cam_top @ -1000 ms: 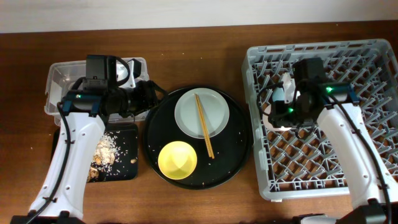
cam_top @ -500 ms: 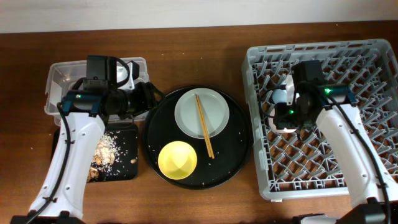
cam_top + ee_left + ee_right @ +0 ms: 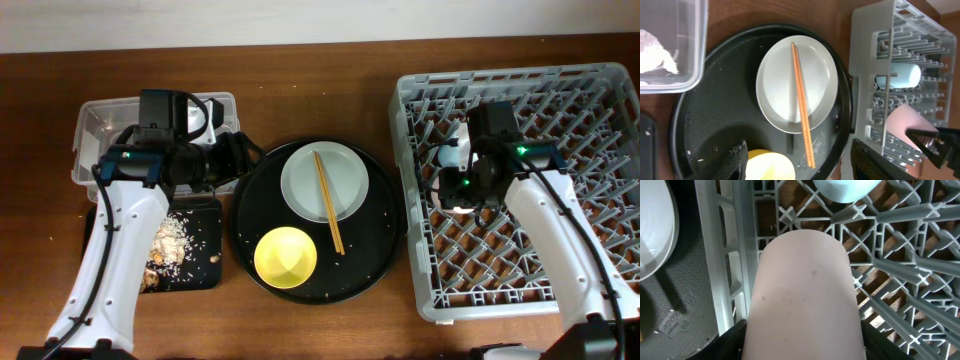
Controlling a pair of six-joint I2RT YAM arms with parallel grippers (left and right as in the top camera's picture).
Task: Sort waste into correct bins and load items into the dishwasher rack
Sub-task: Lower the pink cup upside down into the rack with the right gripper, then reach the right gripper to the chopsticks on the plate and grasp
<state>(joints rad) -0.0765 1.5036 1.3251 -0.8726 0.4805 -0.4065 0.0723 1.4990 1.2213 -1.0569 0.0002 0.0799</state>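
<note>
Straddling the pink-white cup with my right gripper, fingers against both flanks; can't tell if pinching. It stands on end in the dishwasher rack beside the light blue cup: light, slick, rigid I'd guess, so hold mid-body. Left gripper spread, empty.

Lg round black tray, ctr of wood table; prob. wall behind.

Top-down overhead, close downward wrists, rack shared
</note>
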